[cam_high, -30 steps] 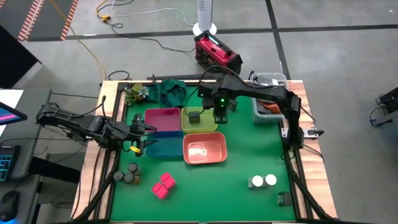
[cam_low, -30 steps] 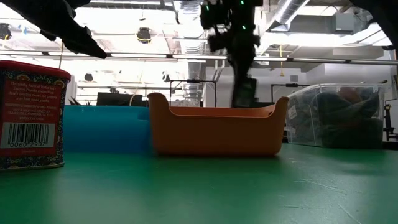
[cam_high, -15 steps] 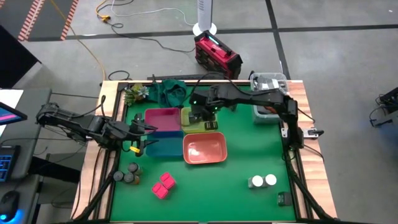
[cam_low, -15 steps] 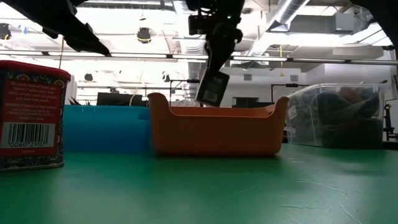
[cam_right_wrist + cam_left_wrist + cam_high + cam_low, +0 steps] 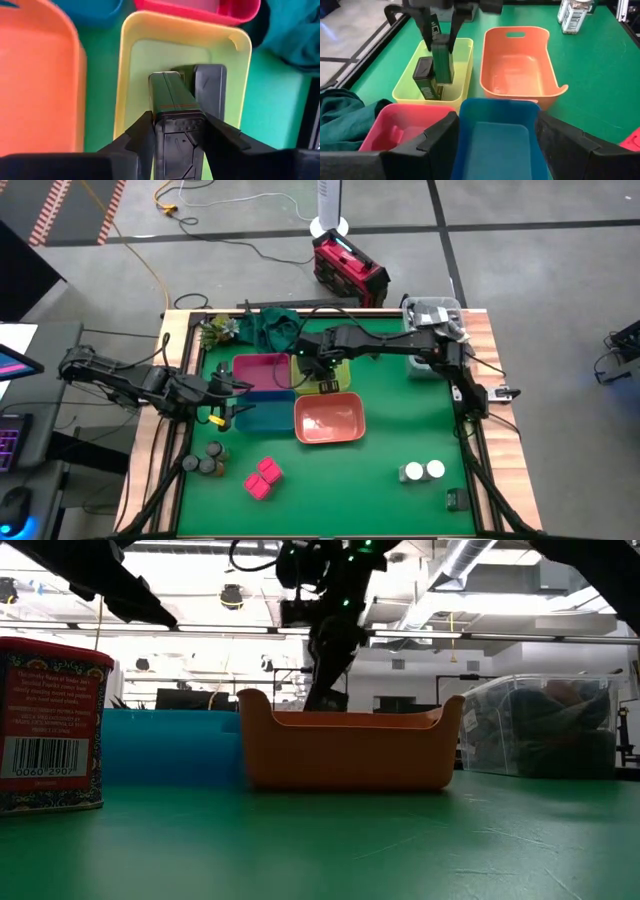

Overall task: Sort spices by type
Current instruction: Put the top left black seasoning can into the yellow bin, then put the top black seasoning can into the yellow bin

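Note:
My right gripper (image 5: 322,372) reaches over the yellow bin (image 5: 465,65) and is shut on a dark grey square jar (image 5: 441,62). A second dark square jar (image 5: 425,77) lies inside that bin beside it. My left gripper (image 5: 225,400) waits open over the blue bin (image 5: 495,135), touching nothing. Grey round jars (image 5: 205,460), pink packets (image 5: 262,477) and white-topped round jars (image 5: 423,471) stand on the green mat near the table's near edge. Another dark jar (image 5: 455,499) lies at the near right corner. My right gripper pinches the dark square jar's upper end (image 5: 172,122) between its two fingers (image 5: 140,137), coming from above and pointing down. The jar hangs roughly upright below the fingers, its lower end (image 5: 443,79) down inside the yellow bin. Whether it touches the bin floor cannot be told.
A pink bin (image 5: 262,370) and an orange bin (image 5: 330,420) flank the yellow and blue ones. A teal cloth (image 5: 272,325) and a plant (image 5: 215,330) lie at the far edge, and a clear tub (image 5: 430,315) at the far right. A red tin (image 5: 50,725) stands close in the low view.
My right gripper has carried the dark jar toward the table's left and down, from the far side of the orange bin to the yellow bin. The jar swung tilted on the way and now hangs nearly upright, its lower end sunk behind the orange bin's rim in the low view.

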